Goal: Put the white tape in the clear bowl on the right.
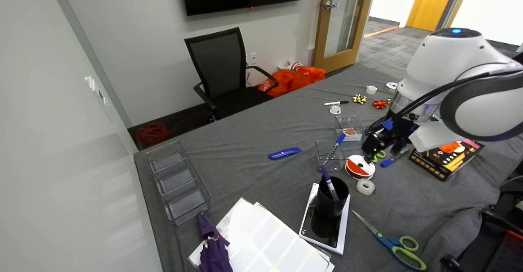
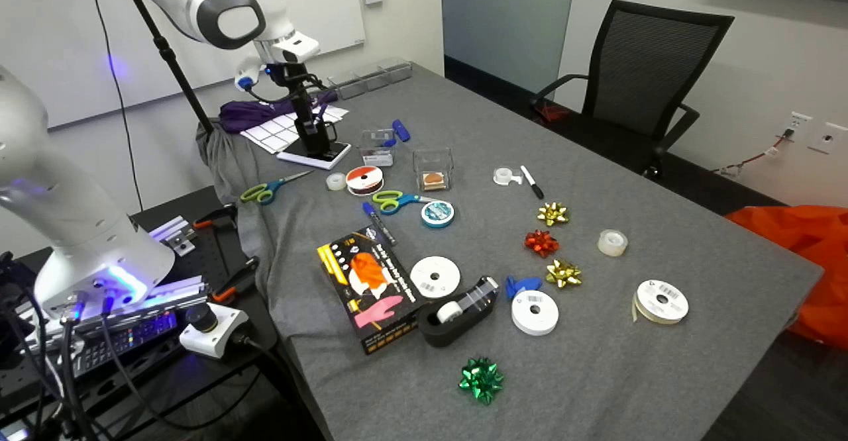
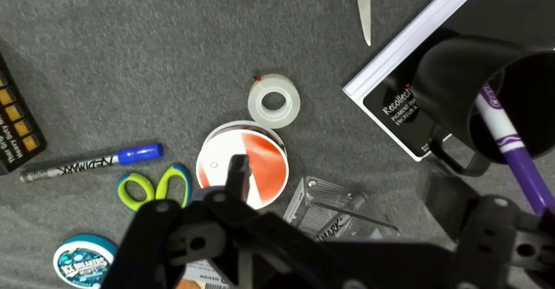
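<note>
i'd say nothing's done yet: the likely white tape [image 3: 277, 117] lies on the tabletop [image 3: 195, 41], at one o'clock from the ribbon spool [image 3: 262, 163] in the wrist view. the end effector [image 3: 340, 185] gapes empty; grasp and delivery to a clear bowl [image 2: 434, 161] seem left.

The wide grey cloth surface [image 2: 596, 375] looks matt and slightly wrinkled. The clear square plastic container [image 2: 423, 164] appears smooth and glossy; the green star-shaped foil bow [image 2: 481, 380] shines like metal.
</note>
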Available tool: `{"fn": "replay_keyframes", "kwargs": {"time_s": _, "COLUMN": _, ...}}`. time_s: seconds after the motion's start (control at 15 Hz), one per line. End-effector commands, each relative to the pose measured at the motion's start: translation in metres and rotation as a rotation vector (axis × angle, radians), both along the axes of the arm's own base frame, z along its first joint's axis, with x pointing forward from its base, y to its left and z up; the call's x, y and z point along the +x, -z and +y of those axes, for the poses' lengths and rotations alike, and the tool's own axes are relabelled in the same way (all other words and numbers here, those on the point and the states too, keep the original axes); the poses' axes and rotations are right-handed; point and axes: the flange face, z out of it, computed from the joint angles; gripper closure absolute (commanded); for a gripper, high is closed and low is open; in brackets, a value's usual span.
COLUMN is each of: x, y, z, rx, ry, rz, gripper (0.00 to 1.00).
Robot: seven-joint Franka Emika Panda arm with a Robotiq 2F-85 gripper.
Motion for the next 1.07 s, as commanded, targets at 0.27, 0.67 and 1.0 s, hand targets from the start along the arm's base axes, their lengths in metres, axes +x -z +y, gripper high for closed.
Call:
{"fn": "replay_keyframes", "kwargs": {"time_s": 0.27, "x": 0.017, "y": 0.09, "z": -0.014, "rx": -0.017, "ry": 0.024, "rz": 0.075, "gripper": 0.0}}
{"fn": "replay_keyframes", "kwargs": {"time_s": 0.67, "x": 0.035, "y": 0.127, "z": -0.018, "rx": -0.015, "ry": 0.05, "rz": 0.059, "gripper": 0.0}}
{"fn": "replay_keyframes", "kwargs": {"time_s": 1.0, "x": 0.038, "y": 0.147, "z": -0.019, "rx": -0.032, "ry": 0.042, "rz": 0.065, "gripper": 0.0}}
